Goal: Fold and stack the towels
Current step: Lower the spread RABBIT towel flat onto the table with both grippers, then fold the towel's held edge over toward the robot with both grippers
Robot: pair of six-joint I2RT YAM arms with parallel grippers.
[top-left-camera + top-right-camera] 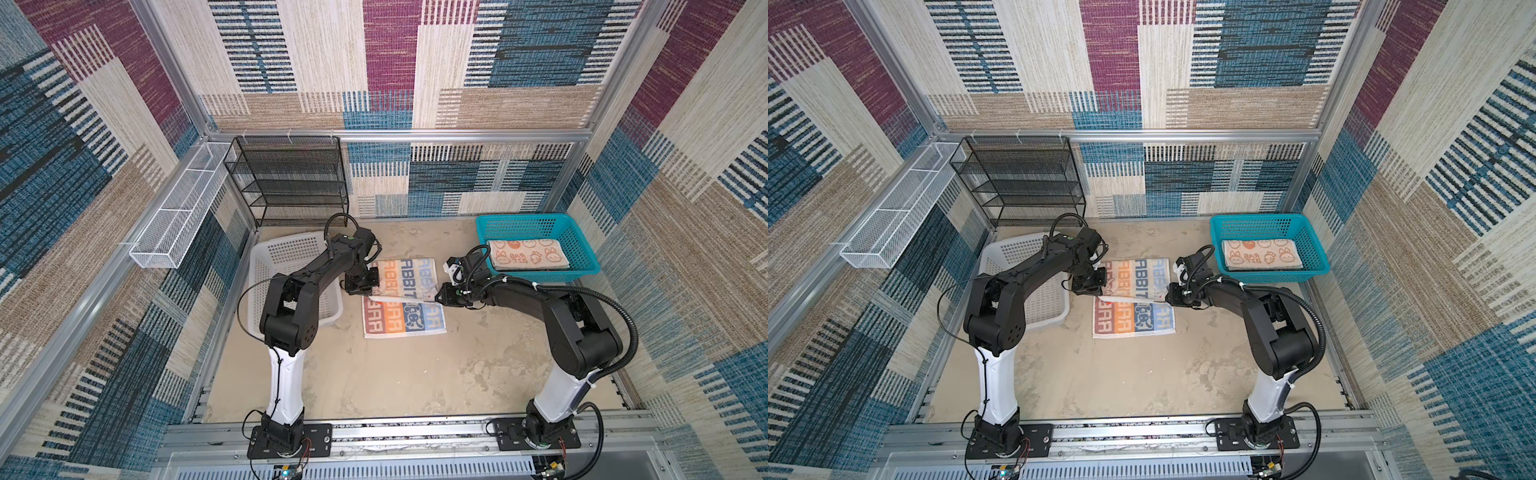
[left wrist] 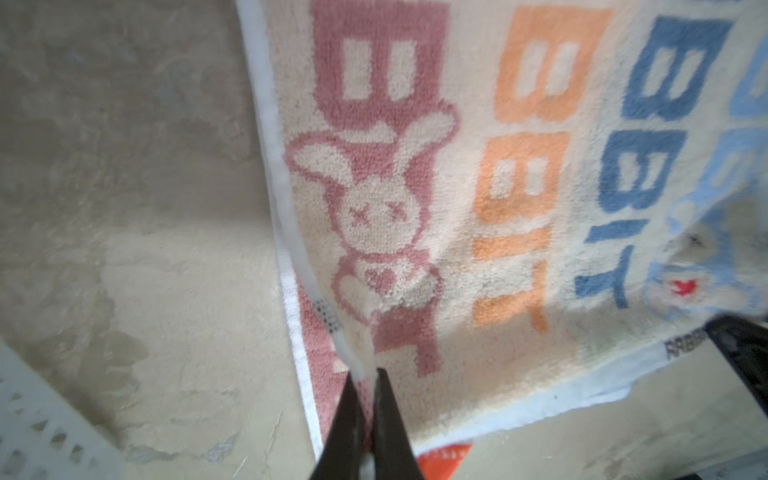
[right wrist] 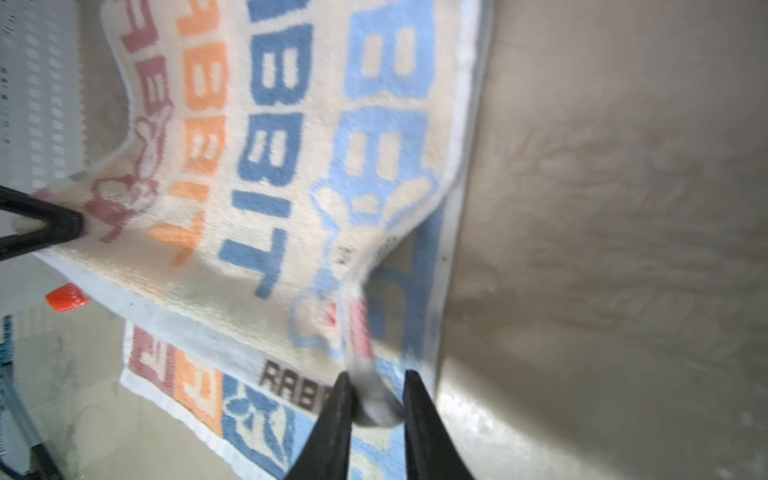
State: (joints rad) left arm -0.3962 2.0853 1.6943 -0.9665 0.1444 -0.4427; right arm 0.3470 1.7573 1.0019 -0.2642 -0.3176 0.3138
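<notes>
I am clamping the raised crosswise edge of the lettered towel [image 1: 405, 320] in my left end effector [image 2: 365, 374], right end effector [image 3: 376, 374] gaping; near hem lying toward me.

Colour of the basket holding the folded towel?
Teal basket, clearest in a top view.

Reads as a robotics lab test cell: boxed in by silver aluminium frame bars [image 1: 415, 135] and patchwork woven wall panels [image 1: 390, 50], with black-and-white left robot arm [image 1: 286, 328] and matching right arm [image 1: 582, 332] bolted to a grey metal base rail [image 1: 415, 433] at a mottled beige desk [image 1: 395, 374].
</notes>
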